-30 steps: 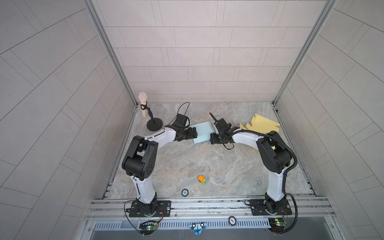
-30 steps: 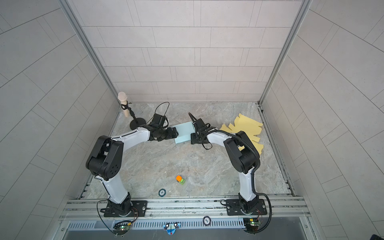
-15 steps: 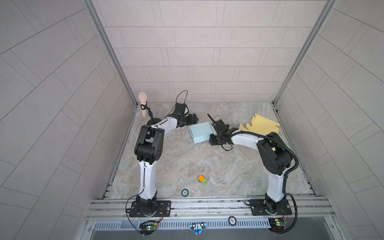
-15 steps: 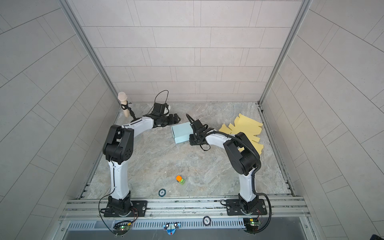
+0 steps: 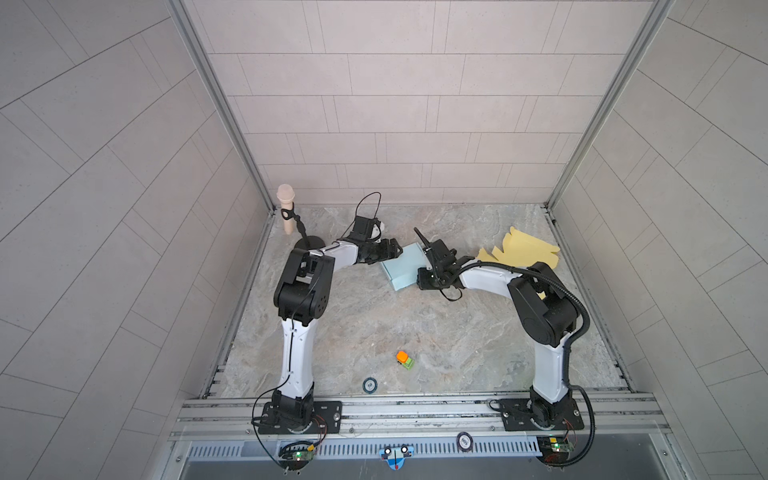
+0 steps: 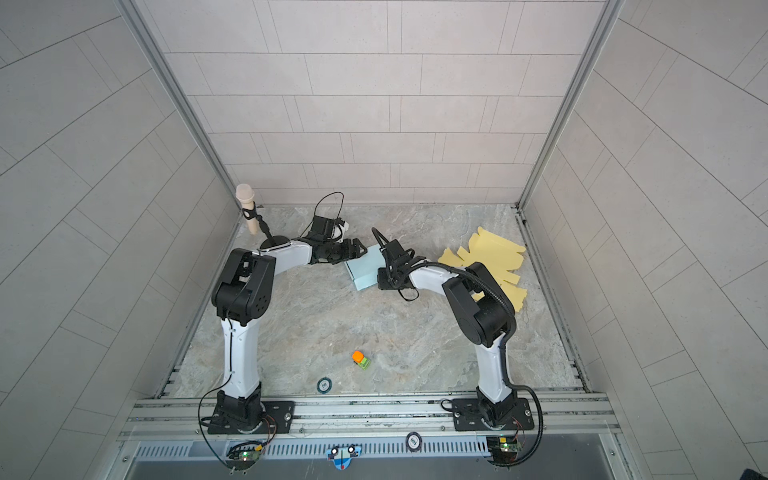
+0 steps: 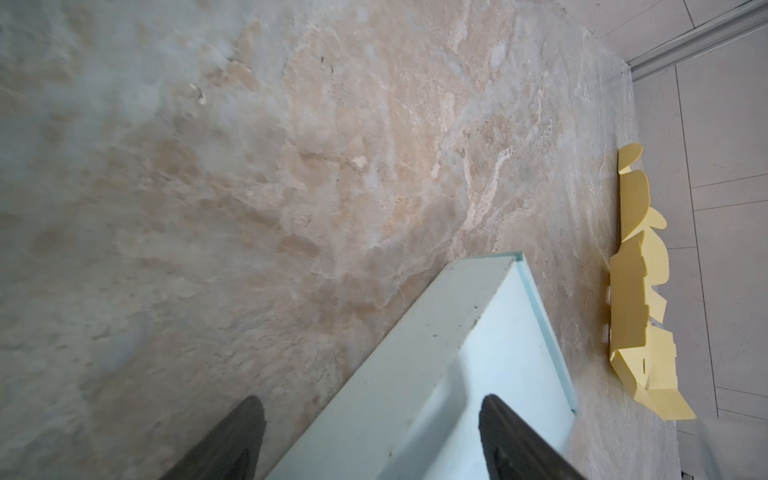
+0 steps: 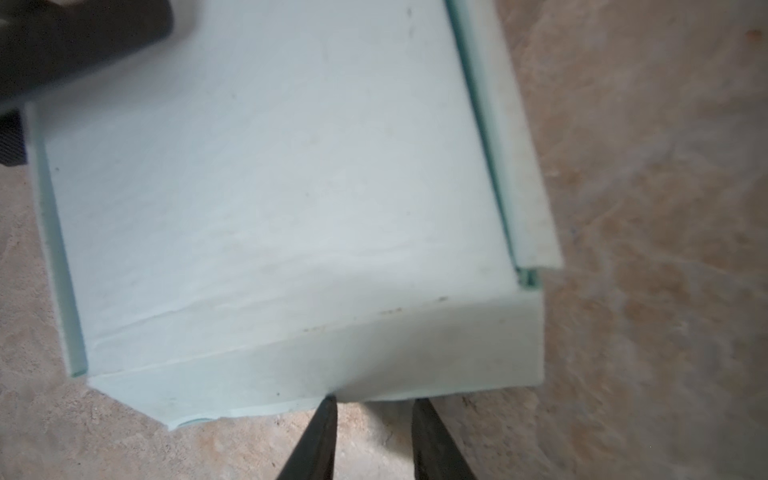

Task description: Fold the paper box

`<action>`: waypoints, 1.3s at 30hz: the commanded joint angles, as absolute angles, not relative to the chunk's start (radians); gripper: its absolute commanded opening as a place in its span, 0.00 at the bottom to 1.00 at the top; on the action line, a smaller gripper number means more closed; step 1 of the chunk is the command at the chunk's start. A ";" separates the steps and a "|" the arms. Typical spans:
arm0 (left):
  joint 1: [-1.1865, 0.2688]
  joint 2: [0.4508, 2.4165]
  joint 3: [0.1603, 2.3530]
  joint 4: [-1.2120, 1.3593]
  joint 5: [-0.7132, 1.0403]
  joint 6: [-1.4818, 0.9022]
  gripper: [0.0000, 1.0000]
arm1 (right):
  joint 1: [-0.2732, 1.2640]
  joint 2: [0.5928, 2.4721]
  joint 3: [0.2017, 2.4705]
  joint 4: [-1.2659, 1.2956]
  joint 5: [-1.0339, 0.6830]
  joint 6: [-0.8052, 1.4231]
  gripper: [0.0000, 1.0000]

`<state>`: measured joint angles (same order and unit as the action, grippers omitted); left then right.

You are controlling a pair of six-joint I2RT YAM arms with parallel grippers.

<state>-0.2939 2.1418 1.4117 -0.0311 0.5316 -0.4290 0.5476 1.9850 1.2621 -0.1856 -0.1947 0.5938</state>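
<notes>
Paper box [image 5: 401,266] sits at the table's [image 5: 374,324] 12 o'clock — my L gripper [image 7: 370,399] straddles its 10 o'clock corner, jaws spread, prob bracing it, while R gripper [image 8: 372,401], narrowed but empty, noses its 4 o'clock flap.

pale blue paper box [image 5: 401,268], yellow card sheets [image 5: 528,249], beige marbled table [image 5: 415,324]

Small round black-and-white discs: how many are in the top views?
2. One small round black-and-white disc lies on the marble tabletop near its front edge; a second disc sits on the metal frame. Arms might hide more.
</notes>
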 commanded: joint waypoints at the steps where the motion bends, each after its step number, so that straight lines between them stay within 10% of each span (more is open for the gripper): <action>1: -0.313 2.112 1.357 -0.043 0.539 -0.446 0.83 | 0.545 2.014 1.279 -0.180 -0.193 0.616 0.33; 39: -0.491 1.832 0.926 0.273 0.668 -0.743 0.74 | 0.672 1.906 1.147 0.104 -0.304 0.725 0.34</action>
